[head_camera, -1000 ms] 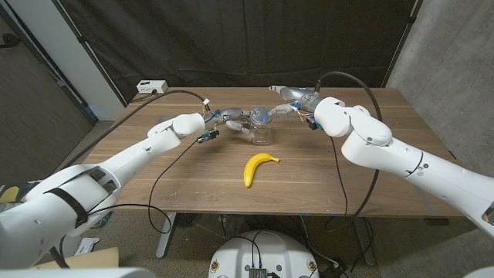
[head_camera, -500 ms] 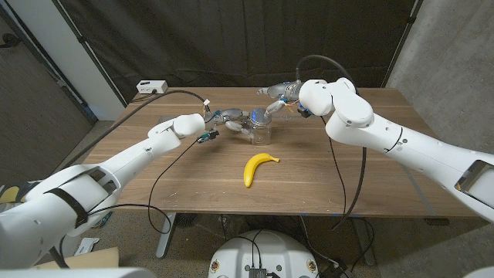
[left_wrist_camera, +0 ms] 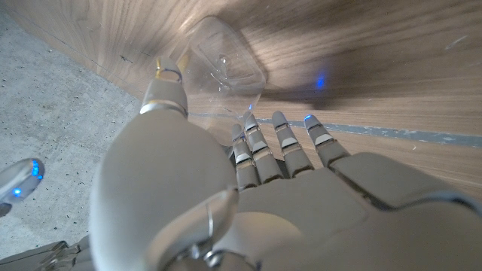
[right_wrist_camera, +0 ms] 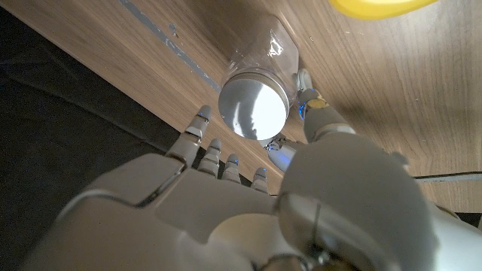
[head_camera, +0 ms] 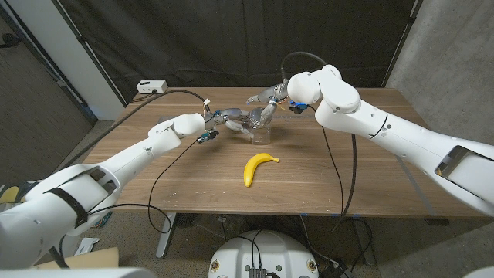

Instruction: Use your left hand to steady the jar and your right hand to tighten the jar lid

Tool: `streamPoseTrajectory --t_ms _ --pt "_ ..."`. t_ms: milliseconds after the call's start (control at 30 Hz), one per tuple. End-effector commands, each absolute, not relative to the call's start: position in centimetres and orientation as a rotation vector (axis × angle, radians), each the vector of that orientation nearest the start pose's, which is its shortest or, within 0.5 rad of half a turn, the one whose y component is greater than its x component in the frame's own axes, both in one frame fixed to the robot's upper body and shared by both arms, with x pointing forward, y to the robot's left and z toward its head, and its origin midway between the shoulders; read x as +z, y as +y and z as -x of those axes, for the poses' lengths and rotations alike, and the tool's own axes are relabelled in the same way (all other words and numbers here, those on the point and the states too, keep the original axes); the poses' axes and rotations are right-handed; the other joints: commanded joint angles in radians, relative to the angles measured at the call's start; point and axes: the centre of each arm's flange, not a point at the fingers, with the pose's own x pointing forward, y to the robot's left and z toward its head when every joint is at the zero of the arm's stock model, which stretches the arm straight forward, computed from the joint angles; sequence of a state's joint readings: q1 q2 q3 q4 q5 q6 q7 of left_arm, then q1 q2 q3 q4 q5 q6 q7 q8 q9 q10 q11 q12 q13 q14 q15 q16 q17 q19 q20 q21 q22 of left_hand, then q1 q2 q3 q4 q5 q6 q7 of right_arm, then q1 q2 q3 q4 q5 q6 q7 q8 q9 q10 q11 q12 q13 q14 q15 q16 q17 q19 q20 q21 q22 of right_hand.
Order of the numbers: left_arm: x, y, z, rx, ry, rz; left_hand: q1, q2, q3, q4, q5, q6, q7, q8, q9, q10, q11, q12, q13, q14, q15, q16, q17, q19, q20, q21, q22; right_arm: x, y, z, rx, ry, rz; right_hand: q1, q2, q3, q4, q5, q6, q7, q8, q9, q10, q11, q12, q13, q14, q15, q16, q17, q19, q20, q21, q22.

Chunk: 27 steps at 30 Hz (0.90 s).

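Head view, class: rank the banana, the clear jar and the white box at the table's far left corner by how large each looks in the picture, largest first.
1. banana, the longest shape.
2. jar, partly covered by both hands, so its full extent is unsure.
3. white box, though it sits farther from the camera, which shrinks it; it looks clearly smaller than the jar.

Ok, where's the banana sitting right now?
In the head view the banana lies on the wooden table near its middle, just in front of the jar, apart from both hands.

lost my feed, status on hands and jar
Left hand grips jar. Right hand over lid, fingers spread, grip on it unclear. Banana in front of jar, apart, not in the way.
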State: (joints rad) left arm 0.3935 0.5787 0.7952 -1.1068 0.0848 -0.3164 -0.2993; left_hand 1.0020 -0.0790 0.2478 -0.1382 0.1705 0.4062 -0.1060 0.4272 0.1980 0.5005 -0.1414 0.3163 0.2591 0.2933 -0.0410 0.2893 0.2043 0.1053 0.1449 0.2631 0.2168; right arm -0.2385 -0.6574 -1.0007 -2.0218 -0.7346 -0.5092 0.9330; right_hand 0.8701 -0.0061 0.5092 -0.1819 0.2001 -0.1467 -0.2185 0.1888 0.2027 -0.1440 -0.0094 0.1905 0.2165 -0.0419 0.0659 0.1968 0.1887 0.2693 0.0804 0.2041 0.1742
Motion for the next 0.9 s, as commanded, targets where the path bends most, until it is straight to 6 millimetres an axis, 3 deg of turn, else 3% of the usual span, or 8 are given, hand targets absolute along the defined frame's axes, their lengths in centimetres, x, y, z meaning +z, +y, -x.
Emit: streamPoseTrajectory --t_ms 33,133,300,667,767,900 --pt "3.1 18.6 -68.4 -0.538 -0.569 -1.120 0.003 0.124 -0.002 0.003 0.006 0.271 -0.059 0.000 0.002 0.063 -0.058 -0.002 0.003 0.002 -0.100 -0.001 0.003 -0.005 0.001 0.003 0.001 11.9 -3.9 -53.7 0.429 -0.319 1.947 0.018 0.001 0.006 0.005 0.007 -0.015 -0.001 0.001 0.003 -0.016 0.002 -0.003 0.003 -0.009 0.004 -0.003 0.005 0.006 0.001 0.003 0.002" --pt "3.1 18.5 -68.4 -0.538 -0.568 -1.117 0.003 0.124 -0.003 0.002 0.005 0.270 -0.057 -0.001 0.002 0.063 -0.057 -0.003 0.003 0.002 -0.100 -0.002 0.002 -0.005 0.000 0.004 0.001 12.1 -3.9 -54.0 0.421 -0.312 1.950 0.024 0.001 0.004 0.007 0.007 -0.029 0.012 -0.001 0.004 -0.020 0.008 -0.001 0.003 -0.010 0.006 -0.003 0.005 0.007 0.001 0.003 0.002" --pt "3.1 18.5 -68.4 -0.537 -0.568 -1.116 0.002 0.125 -0.004 0.002 0.006 0.276 -0.059 -0.001 0.002 0.065 -0.059 -0.003 0.004 0.002 -0.100 -0.002 0.002 -0.006 0.000 0.004 0.001 12.0 -3.8 -54.6 0.421 -0.287 1.965 0.030 0.001 0.002 0.008 0.007 -0.019 0.003 0.006 0.005 -0.017 0.007 0.004 0.004 -0.007 0.005 -0.001 0.005 0.014 0.004 0.005 0.002" --pt "3.2 18.8 -68.4 -0.534 -0.566 -1.111 0.001 0.126 -0.007 0.002 0.005 0.277 -0.057 -0.002 0.002 0.069 -0.055 -0.005 0.006 0.004 -0.101 -0.002 0.002 -0.006 -0.001 0.005 0.002 11.1 -3.2 -55.7 0.454 -0.270 1.983 0.058 -0.001 -0.003 0.007 0.009 -0.004 -0.001 0.018 0.007 -0.007 -0.007 0.014 0.006 0.003 -0.014 0.003 0.006 0.036 -0.025 0.009 0.002" --pt "3.2 18.8 -68.5 -0.534 -0.566 -1.112 -0.001 0.127 -0.008 0.003 0.005 0.279 -0.055 -0.003 0.002 0.070 -0.058 -0.005 0.007 0.003 -0.102 -0.003 0.002 -0.008 0.000 0.005 0.002 10.9 -3.1 -56.0 0.450 -0.306 1.973 0.087 0.000 -0.005 0.006 0.014 0.028 0.000 0.033 0.009 0.021 -0.019 0.028 0.007 0.028 -0.032 0.011 0.006 0.059 -0.038 0.014 0.002" --pt "3.2 18.8 -68.6 -0.536 -0.568 -1.109 -0.002 0.128 -0.010 0.003 0.006 0.280 -0.054 -0.004 0.002 0.069 -0.057 -0.007 0.007 0.003 -0.102 -0.004 0.002 -0.008 0.001 0.005 0.002 10.8 -3.0 -56.0 0.437 -0.340 1.964 0.142 0.010 -0.016 0.010 0.018 0.098 -0.001 0.057 0.010 0.080 -0.043 0.049 0.007 0.088 -0.068 0.027 0.008 0.129 -0.060 0.029 0.002"
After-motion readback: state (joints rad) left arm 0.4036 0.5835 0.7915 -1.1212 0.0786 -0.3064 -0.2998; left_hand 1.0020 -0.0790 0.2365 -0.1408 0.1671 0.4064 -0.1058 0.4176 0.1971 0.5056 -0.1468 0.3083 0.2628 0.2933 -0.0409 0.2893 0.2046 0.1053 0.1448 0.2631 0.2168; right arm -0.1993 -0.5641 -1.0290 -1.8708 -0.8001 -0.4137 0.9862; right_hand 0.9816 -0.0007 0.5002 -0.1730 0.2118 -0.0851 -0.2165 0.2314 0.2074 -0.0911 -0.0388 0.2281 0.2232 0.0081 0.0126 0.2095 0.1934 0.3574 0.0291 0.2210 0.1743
